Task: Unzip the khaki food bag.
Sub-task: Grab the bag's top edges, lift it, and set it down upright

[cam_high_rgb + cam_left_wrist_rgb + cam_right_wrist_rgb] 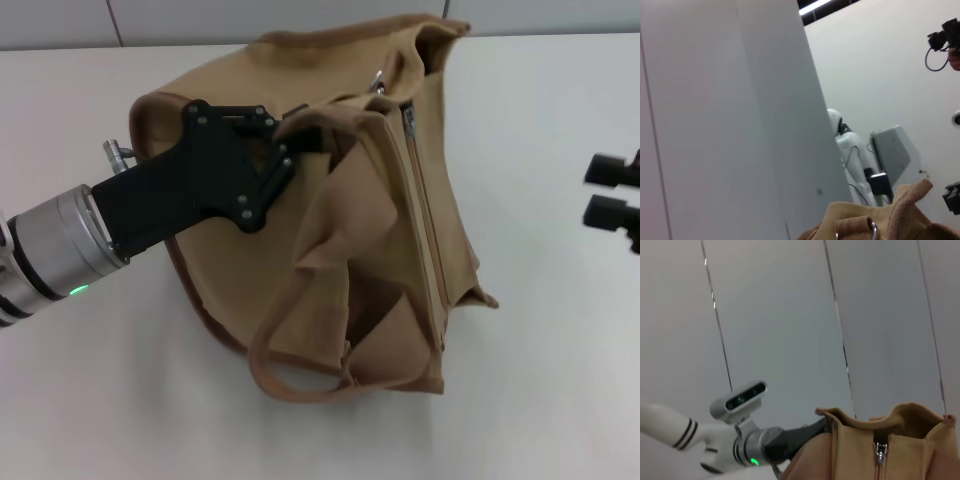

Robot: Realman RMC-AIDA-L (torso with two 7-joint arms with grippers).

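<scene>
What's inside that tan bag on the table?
Nothing shows inside the khaki food bag: its zipper looks closed and folded canvas covers the rest. The left gripper holds it by a handle.

Left gripper (296, 140) is black, bolted plate on a silver cuff with green light, apparently round-bodied.

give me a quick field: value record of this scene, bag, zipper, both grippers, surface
bag: khaki food bag, tan canvas, slumped on the table, webbing handle looping toward the camera
zipper: runs along the top; silver zipper pull hangs at one end in the right wrist view; how far it is unzipped cannot be told
left gripper: left gripper holding the bag by a handle; grip hidden by fabric
right gripper: right gripper at the right edge of the head view, apart from the bag, holding nothing, fingers parted
surface: white table
</scene>
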